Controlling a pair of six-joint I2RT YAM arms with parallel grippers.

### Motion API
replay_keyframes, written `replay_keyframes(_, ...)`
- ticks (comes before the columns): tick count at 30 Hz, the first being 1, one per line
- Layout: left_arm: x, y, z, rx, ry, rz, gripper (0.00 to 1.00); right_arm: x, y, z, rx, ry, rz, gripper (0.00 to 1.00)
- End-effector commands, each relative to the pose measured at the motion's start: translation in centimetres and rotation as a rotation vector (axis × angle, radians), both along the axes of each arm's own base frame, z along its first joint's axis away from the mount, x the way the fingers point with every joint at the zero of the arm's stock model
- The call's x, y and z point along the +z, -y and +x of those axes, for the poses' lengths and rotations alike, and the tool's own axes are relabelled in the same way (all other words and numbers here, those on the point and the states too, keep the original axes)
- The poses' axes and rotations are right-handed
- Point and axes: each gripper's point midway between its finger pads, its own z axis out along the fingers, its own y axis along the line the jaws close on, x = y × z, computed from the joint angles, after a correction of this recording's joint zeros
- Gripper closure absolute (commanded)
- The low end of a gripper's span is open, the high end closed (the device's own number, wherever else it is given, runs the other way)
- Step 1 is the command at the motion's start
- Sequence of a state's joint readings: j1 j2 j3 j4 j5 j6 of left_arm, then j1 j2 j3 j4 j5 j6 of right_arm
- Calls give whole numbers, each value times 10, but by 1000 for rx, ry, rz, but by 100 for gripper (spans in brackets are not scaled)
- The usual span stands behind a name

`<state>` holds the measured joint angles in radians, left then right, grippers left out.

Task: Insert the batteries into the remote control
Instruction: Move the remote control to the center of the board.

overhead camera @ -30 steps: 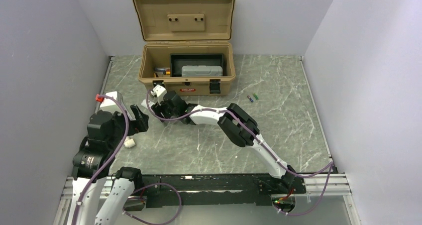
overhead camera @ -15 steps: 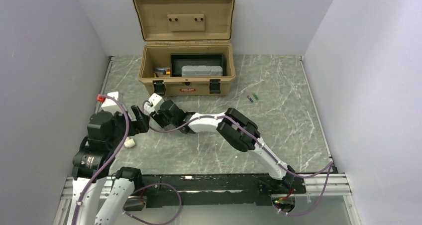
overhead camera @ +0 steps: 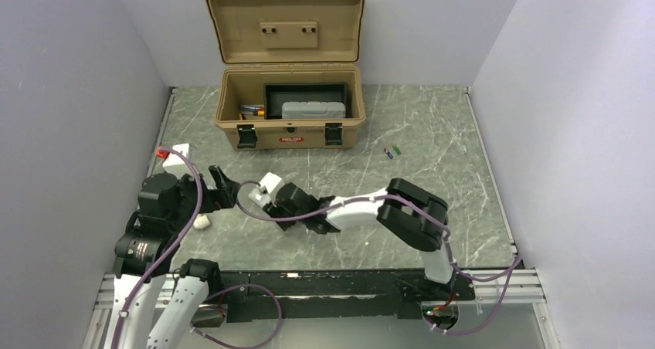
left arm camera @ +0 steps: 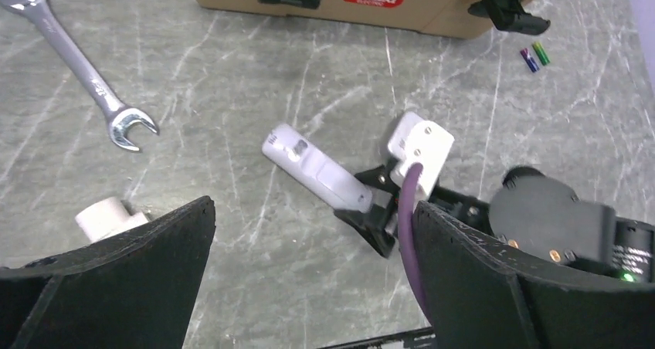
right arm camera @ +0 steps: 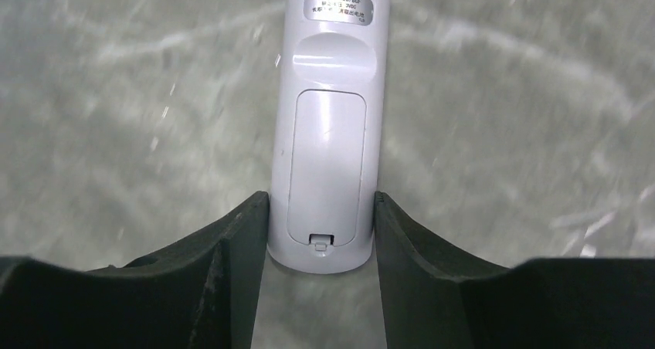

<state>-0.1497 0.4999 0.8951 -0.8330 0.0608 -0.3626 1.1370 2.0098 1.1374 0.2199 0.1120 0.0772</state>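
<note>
Right gripper point(right arm camera: 320, 204) grips the remote control point(right arm camera: 332, 94), battery cover point(right arm camera: 325, 164) up, closed. Left gripper point(left arm camera: 313, 214), jaws wide and empty, should next open it.

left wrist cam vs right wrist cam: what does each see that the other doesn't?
Left wrist only: the batteries lying on the table by the toolbox, and a wrench. Right wrist only: the battery cover, in place, and the label on the back of the remote control. Both: the right pincer clamped on one end of the remote control.
</note>
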Motion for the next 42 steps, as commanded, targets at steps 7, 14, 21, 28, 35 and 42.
replay_keyframes(7,-15,-24,17,118,-53,87,0,-26,90,-126,-95,-171,-180,61)
replay_keyframes(14,-25,-4,27,74,-67,-12,0,-25,125,-132,-194,-112,-254,63)
replay_keyframes(21,-43,5,27,50,-119,-55,1,-24,143,-115,-296,-64,-257,63)
replay_keyframes(28,-53,16,23,14,-139,-115,1,-30,140,-110,-304,-67,-257,51)
replay_keyframes(35,-60,14,20,20,-148,-107,1,-38,136,-116,-299,-103,-266,33)
replay_keyframes(42,-62,17,21,13,-155,-120,1,-43,144,-117,-311,-98,-317,49)
